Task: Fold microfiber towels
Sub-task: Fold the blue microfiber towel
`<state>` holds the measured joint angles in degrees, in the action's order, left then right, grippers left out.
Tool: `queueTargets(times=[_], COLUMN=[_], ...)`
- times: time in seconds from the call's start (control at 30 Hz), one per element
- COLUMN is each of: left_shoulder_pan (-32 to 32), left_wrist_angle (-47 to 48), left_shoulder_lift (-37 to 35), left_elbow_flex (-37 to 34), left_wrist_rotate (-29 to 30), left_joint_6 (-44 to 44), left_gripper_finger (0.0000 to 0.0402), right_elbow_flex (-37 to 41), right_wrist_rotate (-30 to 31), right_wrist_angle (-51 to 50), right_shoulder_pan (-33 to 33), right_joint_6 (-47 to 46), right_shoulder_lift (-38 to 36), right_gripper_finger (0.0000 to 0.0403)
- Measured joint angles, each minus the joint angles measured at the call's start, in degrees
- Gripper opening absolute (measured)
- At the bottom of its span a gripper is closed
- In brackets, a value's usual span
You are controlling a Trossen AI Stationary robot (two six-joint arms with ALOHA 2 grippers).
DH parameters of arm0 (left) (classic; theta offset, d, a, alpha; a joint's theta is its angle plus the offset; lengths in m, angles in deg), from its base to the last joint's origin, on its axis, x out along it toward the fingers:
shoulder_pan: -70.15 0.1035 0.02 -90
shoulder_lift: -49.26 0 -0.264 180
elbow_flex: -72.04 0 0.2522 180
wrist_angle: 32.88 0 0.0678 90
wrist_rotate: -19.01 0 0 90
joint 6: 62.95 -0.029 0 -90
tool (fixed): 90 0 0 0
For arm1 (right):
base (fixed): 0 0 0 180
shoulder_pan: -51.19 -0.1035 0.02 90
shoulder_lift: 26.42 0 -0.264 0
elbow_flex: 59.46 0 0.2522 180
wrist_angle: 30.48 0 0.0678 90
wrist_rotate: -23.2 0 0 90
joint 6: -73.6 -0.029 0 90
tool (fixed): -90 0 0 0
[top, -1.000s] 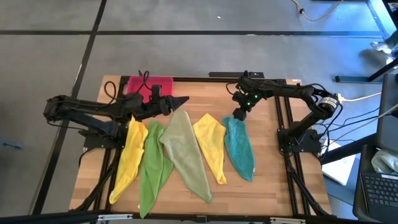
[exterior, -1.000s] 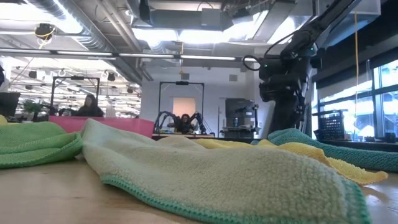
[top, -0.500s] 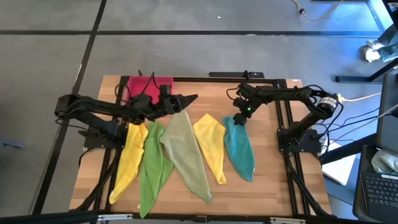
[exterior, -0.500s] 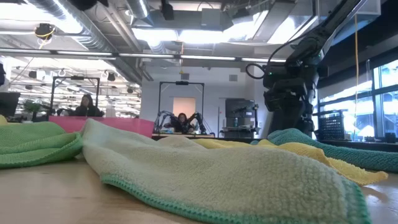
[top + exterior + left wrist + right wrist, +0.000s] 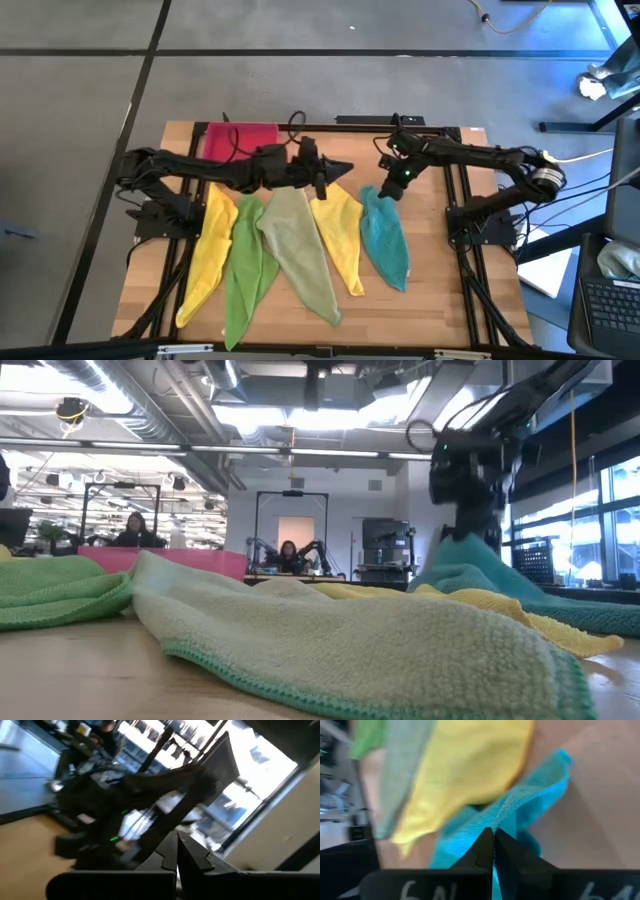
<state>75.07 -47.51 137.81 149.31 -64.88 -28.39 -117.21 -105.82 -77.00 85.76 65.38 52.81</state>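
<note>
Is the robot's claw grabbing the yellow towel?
No, the right gripper is shut on the teal towel, pinching its top end, while the yellow towel lies beside it untouched.

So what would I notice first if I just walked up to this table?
Five bright towels fanned out across the table: yellow, green, olive, yellow and teal. The right gripper is shut on the teal towel, pinching its far tip up into a peak. The left gripper hovers shut above the middle.

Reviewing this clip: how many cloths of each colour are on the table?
Yellow cloths: 2
Bright green cloth: 1
Olive cloth: 1
Teal cloth: 1
Total: 5
</note>
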Motion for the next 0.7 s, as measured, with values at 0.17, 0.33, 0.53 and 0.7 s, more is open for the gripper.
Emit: queueTargets(times=[0.17, 0.33, 0.53, 0.7], left_shoulder_pan=[2.42, 3.72, 5.98, 7.5], left_wrist_angle=[0.52, 0.42, 0.59, 0.27], left_shoulder_lift=[1.89, 3.59, 5.98, 7.19], left_elbow_flex=[0.03, 0.07, 0.1, 0.07], left_wrist_rotate=[-5.11, -13.66, -21.98, -26.12], left_joint_6=[-6.02, -9.58, -9.7, -9.7], left_gripper_finger=[0.0005, 0.0044, 0.0117, 0.0166], right_elbow_flex=[-0.04, -0.04, -0.21, -3.33], right_wrist_rotate=[-1.78, -5.18, -9.0, -10.18], right_wrist_angle=[-0.38, -0.36, 2.61, 3.29], right_shoulder_pan=[-0.01, -1.05, -4.82, -9.93], right_joint_6=[-2.12, -5.13, -10.49, -10.7], right_shoulder_lift=[-4.43, -8.96, -12.36, -12.89], right_gripper_finger=[0.0024, 0.0006, 0.0014, 0.0006])
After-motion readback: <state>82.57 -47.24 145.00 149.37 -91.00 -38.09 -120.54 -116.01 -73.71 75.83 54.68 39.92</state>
